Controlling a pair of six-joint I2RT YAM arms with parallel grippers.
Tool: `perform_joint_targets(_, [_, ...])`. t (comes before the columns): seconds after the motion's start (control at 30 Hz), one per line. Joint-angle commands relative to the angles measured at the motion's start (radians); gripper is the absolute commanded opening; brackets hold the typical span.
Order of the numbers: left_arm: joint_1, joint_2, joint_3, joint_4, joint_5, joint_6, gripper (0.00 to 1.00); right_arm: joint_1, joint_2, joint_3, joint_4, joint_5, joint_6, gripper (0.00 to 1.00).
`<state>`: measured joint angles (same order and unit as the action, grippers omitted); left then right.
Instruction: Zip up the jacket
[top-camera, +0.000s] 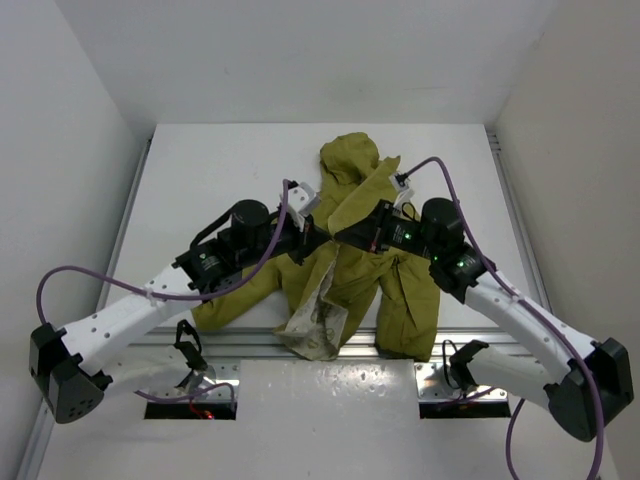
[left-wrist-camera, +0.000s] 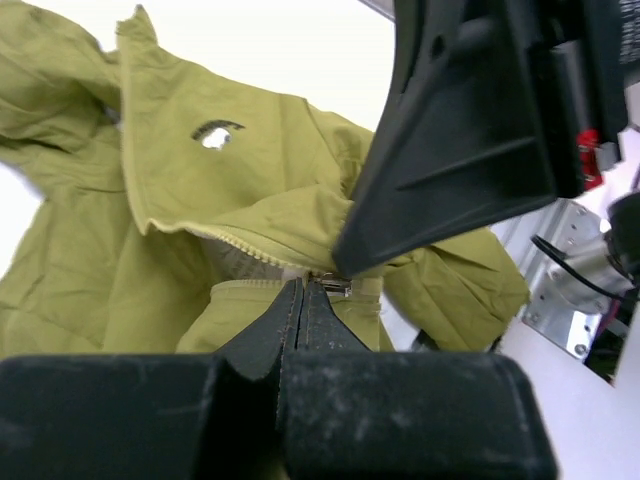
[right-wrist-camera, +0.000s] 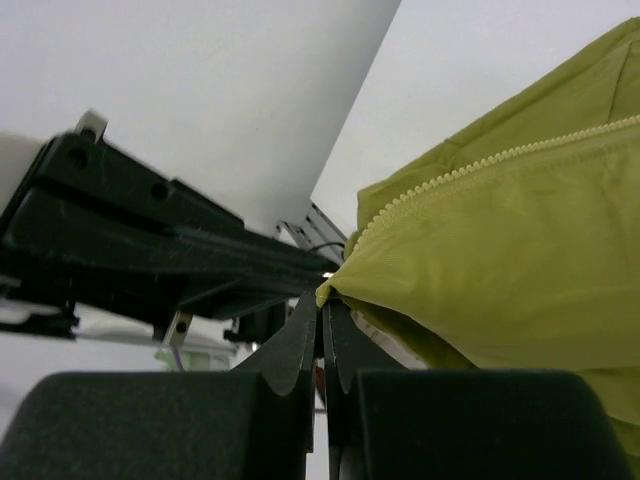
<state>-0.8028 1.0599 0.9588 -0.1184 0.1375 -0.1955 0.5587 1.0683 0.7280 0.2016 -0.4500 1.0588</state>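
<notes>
2 grippers: left gripper pinches zipper pull, seemingly; right gripper clamps 1 jacket edge.

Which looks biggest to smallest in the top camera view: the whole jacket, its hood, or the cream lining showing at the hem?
Jacket, clearly largest.
Hood and cream lining look about alike, so I won't rank those two.
</notes>
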Motion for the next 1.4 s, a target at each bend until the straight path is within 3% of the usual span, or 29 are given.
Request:
perform_joint_targets(0.0, [0.028,0.032,0.023,0.036,-0.001,-0.009,0.0,-0.003,-0.083,-0.013,-0.005,-0.128,-0.123,0.0])
perform_joint_targets(0.43, [0.126,0.109,0.07,0.052,-0.007,0.002,0.0,-0.152,-0.22,-0.038,-0.199,-0.328,-0.258,0.0])
perform_joint_targets(0.67, [0.198,0.17,0.07,0.054,-0.05,0.027,0.0,-0.199,-0.321,-0.029,-0.397,-0.398,-0.391,0.0])
perform_joint_targets(0.87, [0.313,0.224,0.092,0.075,-0.142,0.061,0.0,-0.311,-0.39,0.019,-0.547,-0.4,-0.459,0.0])
perform_joint_targets(1.17, [0.45,0.336,0.228,0.063,-0.145,0.149,0.0,-0.443,-0.482,0.045,-0.741,-0.386,-0.539,0.0])
perform_joint_targets(1.37, [0.536,0.425,0.314,0.063,-0.154,0.172,0.0,-0.453,-0.518,0.074,-0.863,-0.222,-0.579,0.0])
